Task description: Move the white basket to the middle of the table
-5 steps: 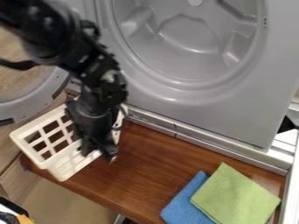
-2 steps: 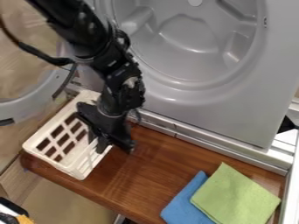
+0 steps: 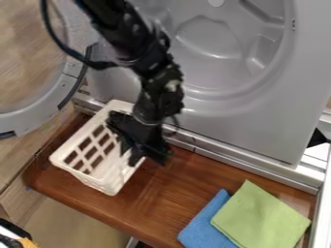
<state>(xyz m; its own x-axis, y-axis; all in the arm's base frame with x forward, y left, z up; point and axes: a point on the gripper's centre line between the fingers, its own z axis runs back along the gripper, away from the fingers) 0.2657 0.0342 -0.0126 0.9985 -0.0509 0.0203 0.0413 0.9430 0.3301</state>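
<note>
White plastic lattice basket (image 3: 105, 183) at left end of brown glossy wooden table (image 3: 171, 198), near the left edge. Black two-finger robot gripper (image 3: 150, 157) clamped on basket's right-hand side wall. Square green cloth (image 3: 259, 218) partly over blue cloth (image 3: 202, 226), toward table's right end.

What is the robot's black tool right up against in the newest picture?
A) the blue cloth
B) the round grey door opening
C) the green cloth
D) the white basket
D: the tool is down at the side of the white basket, while the blue cloth and green cloth lie farther along the wooden surface.
</note>
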